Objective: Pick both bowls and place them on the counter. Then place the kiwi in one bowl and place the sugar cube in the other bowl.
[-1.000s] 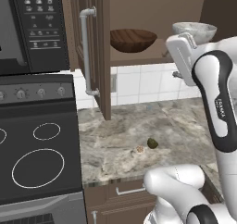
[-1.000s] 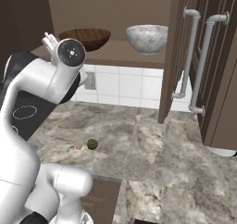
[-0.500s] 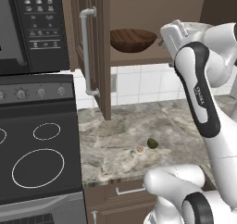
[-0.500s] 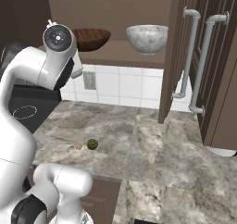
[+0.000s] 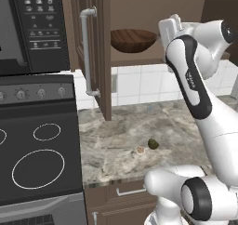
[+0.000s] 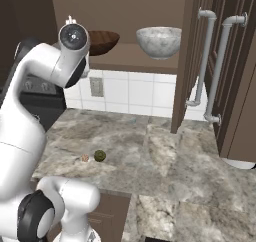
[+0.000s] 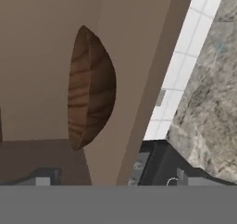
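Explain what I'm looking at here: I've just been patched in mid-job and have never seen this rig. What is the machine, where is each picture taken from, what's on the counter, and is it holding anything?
The machine is a white robot arm with dark joints on a base that can drive, in a rendered kitchen. Two pictures come from cameras on that base, one behind the arm on its left, one on its right. The third comes from a camera on the hand itself, rolled sideways.

An open wall cabinet holds a dark wooden bowl and a grey-white marbled bowl on its shelf. The hand camera looks at the wooden bowl from nearby.

On the stone counter lie a small dark kiwi and, beside it, a tiny pale sugar cube. A black stovetop sits to the left.

The jaws stand open and hold nothing; both bowls are on the shelf.
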You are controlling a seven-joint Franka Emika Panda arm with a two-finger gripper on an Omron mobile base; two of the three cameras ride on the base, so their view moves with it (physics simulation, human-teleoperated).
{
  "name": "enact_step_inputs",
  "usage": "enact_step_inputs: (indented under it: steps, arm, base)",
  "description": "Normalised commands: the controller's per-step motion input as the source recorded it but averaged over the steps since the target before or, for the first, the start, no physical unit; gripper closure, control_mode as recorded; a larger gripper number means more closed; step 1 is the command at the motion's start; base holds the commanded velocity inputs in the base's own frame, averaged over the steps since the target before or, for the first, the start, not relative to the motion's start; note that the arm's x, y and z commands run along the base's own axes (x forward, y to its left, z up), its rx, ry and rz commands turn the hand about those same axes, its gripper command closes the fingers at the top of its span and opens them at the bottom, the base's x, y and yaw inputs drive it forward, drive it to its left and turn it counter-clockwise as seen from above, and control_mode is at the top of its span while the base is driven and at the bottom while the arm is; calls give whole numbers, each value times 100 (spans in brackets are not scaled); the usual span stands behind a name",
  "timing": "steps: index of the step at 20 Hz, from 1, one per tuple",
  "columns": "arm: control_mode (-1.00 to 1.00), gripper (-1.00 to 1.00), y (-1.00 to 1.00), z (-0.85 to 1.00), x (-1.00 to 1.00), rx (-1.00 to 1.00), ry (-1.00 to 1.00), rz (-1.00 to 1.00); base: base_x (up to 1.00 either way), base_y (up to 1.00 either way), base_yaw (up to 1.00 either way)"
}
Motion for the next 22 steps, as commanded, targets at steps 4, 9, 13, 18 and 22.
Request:
enact_step_inputs:
  steps: [4, 9, 13, 18, 22]
  arm:
    - [-100, -100, -4, 0, 42, 29, 12, 0]
    - [-100, -100, 0, 0, 49, 13, 6, 1]
    - [-100, -100, 2, 0, 51, 0, 3, 1]
    - [-100, -100, 7, 0, 40, -6, 6, 1]
    - [-100, -100, 0, -6, 35, -4, 10, 4]
  base:
    - [0, 0, 0]
    - [0, 0, 0]
    - [0, 0, 0]
    - [0, 0, 0]
    - [0, 0, 0]
